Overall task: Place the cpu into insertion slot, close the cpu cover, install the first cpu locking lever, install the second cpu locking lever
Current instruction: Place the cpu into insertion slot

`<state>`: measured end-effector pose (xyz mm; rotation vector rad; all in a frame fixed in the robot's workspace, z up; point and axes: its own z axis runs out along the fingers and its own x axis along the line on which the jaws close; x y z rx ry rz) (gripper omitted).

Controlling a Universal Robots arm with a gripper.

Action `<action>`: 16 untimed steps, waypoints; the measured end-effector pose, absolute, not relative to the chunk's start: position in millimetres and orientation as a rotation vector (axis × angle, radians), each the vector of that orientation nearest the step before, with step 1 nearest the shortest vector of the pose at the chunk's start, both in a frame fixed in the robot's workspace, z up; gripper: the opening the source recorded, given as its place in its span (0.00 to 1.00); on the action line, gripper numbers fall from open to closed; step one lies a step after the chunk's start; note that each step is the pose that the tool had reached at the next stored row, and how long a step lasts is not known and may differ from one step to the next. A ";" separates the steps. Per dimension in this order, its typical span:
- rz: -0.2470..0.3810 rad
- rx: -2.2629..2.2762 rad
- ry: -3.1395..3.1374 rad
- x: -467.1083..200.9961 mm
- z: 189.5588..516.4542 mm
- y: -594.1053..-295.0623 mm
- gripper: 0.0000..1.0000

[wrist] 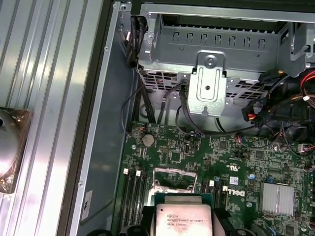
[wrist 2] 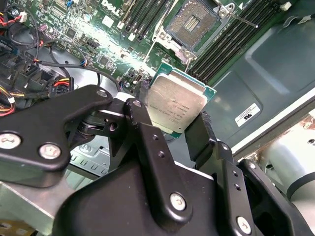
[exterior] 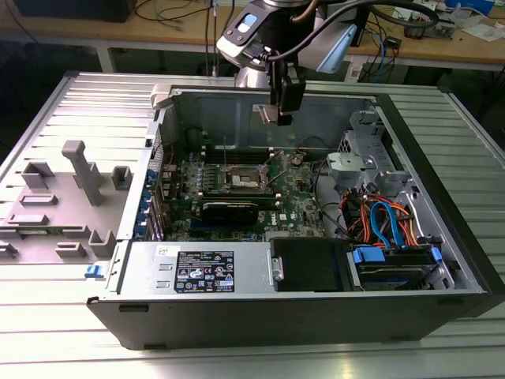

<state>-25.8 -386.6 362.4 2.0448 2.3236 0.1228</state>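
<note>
claw (wrist 2: 170,115): we see it pinching cpu (wrist 2: 178,98) by two opposite edges, up above board (exterior: 300,207).
slot (wrist 2: 194,22): empty, lies below claw, off toward case (exterior: 331,118) middle; cpu not over it yet, we reckon.

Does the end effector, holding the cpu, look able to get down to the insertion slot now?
Probably yes: the end effector holds the cpu higher than and off to one side of the insertion slot, whose contacts lie bare, with nothing between.

Ribbed metal table (exterior: 47,332); wooden workbench (exterior: 71,31) behind; cables (exterior: 170,12) on it
</note>
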 end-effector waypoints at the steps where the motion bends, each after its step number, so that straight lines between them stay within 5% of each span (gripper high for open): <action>1: 0.123 2.045 2.324 -25.8 362.4 -386.6 0.54; 16: 0.121 2.093 2.278 -25.8 362.1 -387.1 0.54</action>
